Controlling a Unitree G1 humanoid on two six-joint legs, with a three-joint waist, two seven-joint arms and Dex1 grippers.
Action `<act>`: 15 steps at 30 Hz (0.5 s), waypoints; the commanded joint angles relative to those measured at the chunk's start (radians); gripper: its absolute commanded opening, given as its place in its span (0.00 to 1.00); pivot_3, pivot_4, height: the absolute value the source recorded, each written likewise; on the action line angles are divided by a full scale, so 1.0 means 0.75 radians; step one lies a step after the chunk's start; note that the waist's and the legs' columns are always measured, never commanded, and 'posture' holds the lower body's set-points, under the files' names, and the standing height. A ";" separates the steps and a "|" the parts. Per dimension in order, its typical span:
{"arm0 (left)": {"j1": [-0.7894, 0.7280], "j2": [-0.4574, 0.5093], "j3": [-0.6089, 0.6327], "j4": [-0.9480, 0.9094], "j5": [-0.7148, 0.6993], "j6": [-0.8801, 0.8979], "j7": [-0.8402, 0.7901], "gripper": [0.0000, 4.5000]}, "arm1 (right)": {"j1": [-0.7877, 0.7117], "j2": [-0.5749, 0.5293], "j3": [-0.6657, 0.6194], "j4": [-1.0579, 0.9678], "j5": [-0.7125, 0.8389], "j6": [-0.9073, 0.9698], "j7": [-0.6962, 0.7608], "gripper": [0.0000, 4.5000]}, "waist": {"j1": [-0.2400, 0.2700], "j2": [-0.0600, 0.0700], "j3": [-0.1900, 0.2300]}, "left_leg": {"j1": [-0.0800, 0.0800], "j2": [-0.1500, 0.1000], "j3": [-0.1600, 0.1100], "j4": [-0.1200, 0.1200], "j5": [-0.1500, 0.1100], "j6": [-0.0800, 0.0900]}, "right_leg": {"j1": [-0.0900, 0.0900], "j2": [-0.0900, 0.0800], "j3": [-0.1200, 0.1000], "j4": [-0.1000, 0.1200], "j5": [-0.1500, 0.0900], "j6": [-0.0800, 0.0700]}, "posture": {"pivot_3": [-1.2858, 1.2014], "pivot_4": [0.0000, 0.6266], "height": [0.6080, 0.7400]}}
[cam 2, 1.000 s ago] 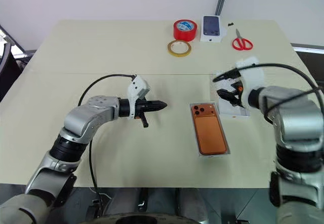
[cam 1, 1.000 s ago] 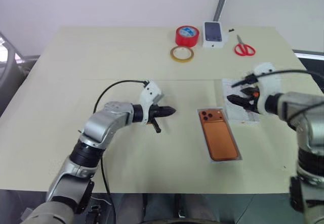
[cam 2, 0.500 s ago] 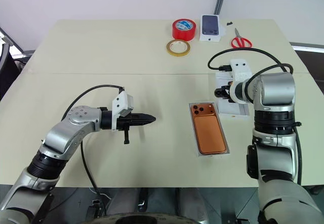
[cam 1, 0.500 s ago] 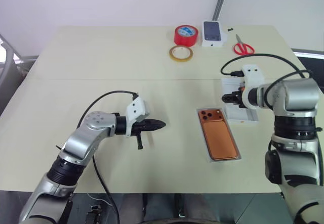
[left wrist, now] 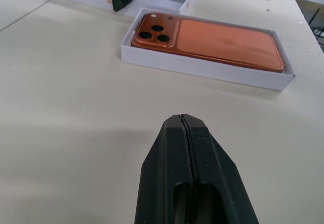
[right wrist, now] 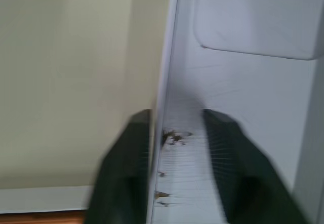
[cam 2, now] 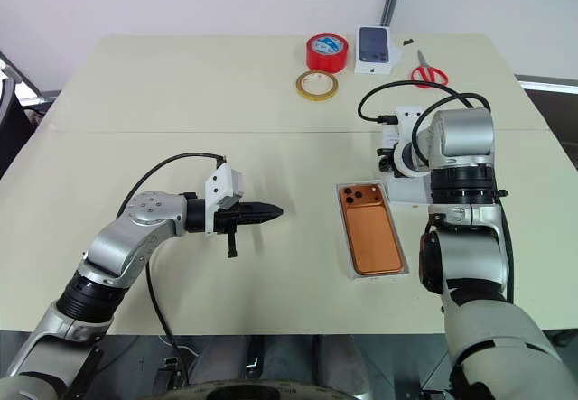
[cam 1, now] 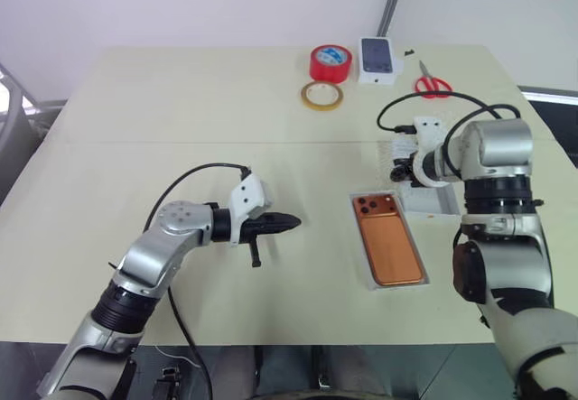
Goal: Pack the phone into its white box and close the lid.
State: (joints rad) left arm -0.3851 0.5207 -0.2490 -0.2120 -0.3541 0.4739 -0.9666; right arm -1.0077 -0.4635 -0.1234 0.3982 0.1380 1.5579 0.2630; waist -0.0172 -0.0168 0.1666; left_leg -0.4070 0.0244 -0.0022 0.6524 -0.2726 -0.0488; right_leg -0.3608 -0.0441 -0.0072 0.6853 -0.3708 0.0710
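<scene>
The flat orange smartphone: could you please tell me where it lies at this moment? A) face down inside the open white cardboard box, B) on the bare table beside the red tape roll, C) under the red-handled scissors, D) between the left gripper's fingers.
A: the flat orange smartphone lies with its camera cluster up inside the white cardboard box, whose low walls frame it, and no gripper touches it.

The orange phone (cam 1: 390, 240) lies camera-side up in the white box (left wrist: 212, 70), the lid (cam 1: 432, 203) open-side up just beside.
</scene>
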 commanded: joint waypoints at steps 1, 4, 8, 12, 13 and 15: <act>0.009 -0.006 0.018 -0.037 0.007 -0.023 0.020 0.00 | -0.045 -0.003 -0.008 0.008 0.004 0.009 -0.012 0.02 | 0.000 0.000 0.000 | 0.000 0.000 0.000 0.000 0.000 0.000 | 0.000 0.000 0.000 0.000 0.000 0.000 | 0.52 0.24 1.00; 0.023 -0.007 0.023 -0.049 0.008 -0.019 0.036 0.00 | -0.066 -0.003 -0.071 -0.028 0.020 0.058 -0.016 0.02 | 0.001 0.000 0.000 | 0.000 0.000 0.000 0.000 0.000 0.000 | 0.000 0.000 0.000 0.000 0.000 0.000 | 0.52 0.24 1.00; 0.035 -0.008 0.053 -0.044 0.013 -0.024 0.077 0.00 | -0.119 -0.009 -0.237 -0.047 0.089 0.075 -0.021 0.02 | 0.003 0.000 0.000 | -0.001 0.000 0.000 0.000 0.000 0.000 | -0.001 0.000 0.000 0.000 0.000 0.000 | 0.52 0.24 1.00; 0.001 -0.040 0.135 0.037 0.010 -0.029 0.163 0.00 | -0.108 -0.081 -0.346 -0.103 0.508 0.075 0.030 0.02 | 0.004 0.000 0.000 | -0.001 0.000 0.000 0.000 0.000 0.000 | -0.001 0.000 0.000 0.000 0.000 0.000 | 0.52 0.24 1.00; -0.021 -0.051 0.164 0.080 0.012 -0.036 0.189 0.00 | -0.072 -0.132 -0.329 -0.147 0.810 0.075 0.026 0.02 | 0.004 0.000 0.000 | -0.001 0.000 0.000 0.000 -0.001 0.001 | -0.001 0.000 0.000 0.000 0.000 0.000 | 0.52 0.24 1.00; -0.061 -0.062 0.200 0.156 0.023 -0.053 0.219 0.00 | -0.017 -0.238 -0.252 -0.186 1.356 0.075 -0.048 0.02 | 0.009 0.000 0.001 | -0.002 0.000 0.000 0.000 -0.001 0.002 | -0.001 0.000 0.000 0.000 0.000 0.000 | 0.52 0.24 1.00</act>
State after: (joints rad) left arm -0.4077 0.4748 -0.1412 -0.1080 -0.3413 0.4626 -0.8217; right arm -1.0160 -0.6076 -0.3264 0.3229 0.8680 1.6076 0.2517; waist -0.0103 -0.0168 0.1673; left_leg -0.4086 0.0247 -0.0020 0.6528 -0.2738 -0.0465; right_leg -0.3615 -0.0440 -0.0076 0.6849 -0.3708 0.0710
